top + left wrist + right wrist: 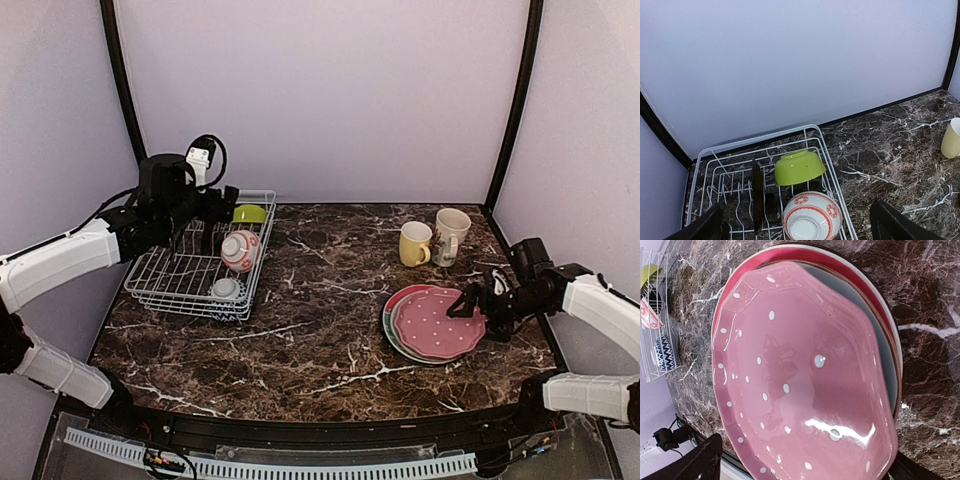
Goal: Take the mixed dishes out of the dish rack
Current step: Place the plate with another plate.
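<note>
Plates stacked at four o'clock, yellow mug and cream mug at two: unloaded. My right gripper hangs released above the stack. My left gripper, spread empty, hovers over the dish rack at ten o'clock, which holds the lime-green bowl, red-and-white bowl, striped bowl and black plate.

Soft even light; faint shadows; glare streak on pink plate.
</note>
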`<state>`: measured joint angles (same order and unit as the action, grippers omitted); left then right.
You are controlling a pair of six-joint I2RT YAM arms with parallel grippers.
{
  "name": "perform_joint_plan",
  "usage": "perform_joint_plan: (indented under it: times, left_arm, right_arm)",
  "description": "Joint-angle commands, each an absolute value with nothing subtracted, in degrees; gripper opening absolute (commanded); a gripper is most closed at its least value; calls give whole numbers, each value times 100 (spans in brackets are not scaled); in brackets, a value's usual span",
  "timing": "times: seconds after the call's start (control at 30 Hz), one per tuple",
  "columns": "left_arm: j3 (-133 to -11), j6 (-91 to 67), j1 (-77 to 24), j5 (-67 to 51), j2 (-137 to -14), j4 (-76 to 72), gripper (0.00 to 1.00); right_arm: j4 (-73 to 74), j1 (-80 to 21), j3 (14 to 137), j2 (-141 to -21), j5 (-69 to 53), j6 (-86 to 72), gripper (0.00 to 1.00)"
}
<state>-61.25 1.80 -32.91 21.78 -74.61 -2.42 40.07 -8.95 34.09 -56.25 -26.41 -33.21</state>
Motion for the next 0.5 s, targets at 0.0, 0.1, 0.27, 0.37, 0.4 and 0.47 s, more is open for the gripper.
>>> perform_joint_plan:
  times: [0.0, 0.1, 0.27, 0.37, 0.4, 0.47]
  left_arm:
    - [-6479, -308, -2826, 2016, -7640, 359, 97]
    - [-6777, -503, -2519, 1755, -7958, 684, 97]
    - [-7297, -638, -1959, 1256, -8580, 1390, 93]
    - [-7501, -802, -1581, 819, -8916, 1554, 87]
    - [-7521, -832, -1502, 717, -8976, 1562, 86]
    - [-7565, -909, -1223, 316, -9135, 1520, 81]
  right_arm:
    - [4324, -888, 3683, -5546, -2426, -3200, 99]
    - [4502, -885, 3799, -5501, -2267, -3178, 99]
    - [4911, -888, 4096, -5410, -1538, -3134, 99]
    - [4813, -887, 4059, -5249, -1502, -3235, 99]
    - [4790, -888, 4053, -5218, -1502, -3282, 99]
    - [4665, -887, 4045, -5154, -1578, -3356, 99]
